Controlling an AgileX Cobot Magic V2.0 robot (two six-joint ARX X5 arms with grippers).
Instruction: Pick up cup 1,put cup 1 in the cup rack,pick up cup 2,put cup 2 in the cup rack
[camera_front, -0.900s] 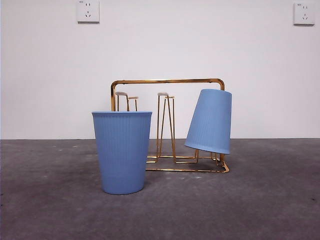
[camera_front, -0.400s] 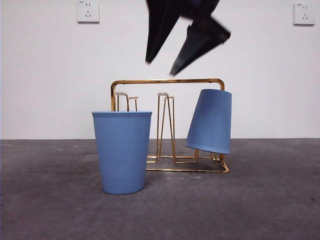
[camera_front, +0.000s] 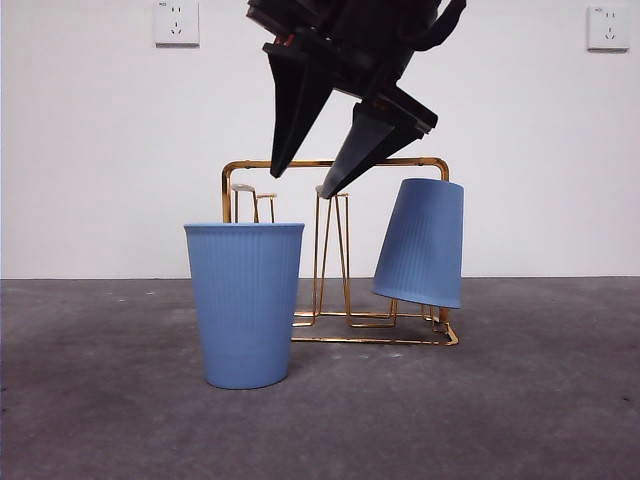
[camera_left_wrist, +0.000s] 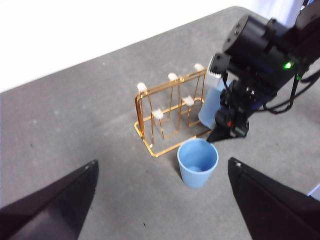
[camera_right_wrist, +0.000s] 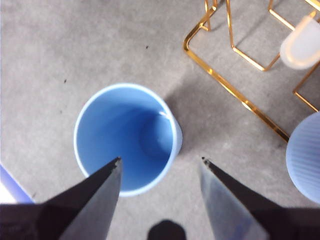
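Right hand (camera_front: 305, 183) open above upright ribbed blue cup (camera_front: 244, 303), gold cup rack (camera_front: 335, 163) behind

Even bright light, soft shadows; wrist-view claw edges blurred, wall overexposed.

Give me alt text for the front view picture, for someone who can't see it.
An open black right gripper hangs above an upright blue cup standing on a grey table. Behind the cup is a gold wire cup rack, with a second blue cup hung upside down and tilted on its right end.
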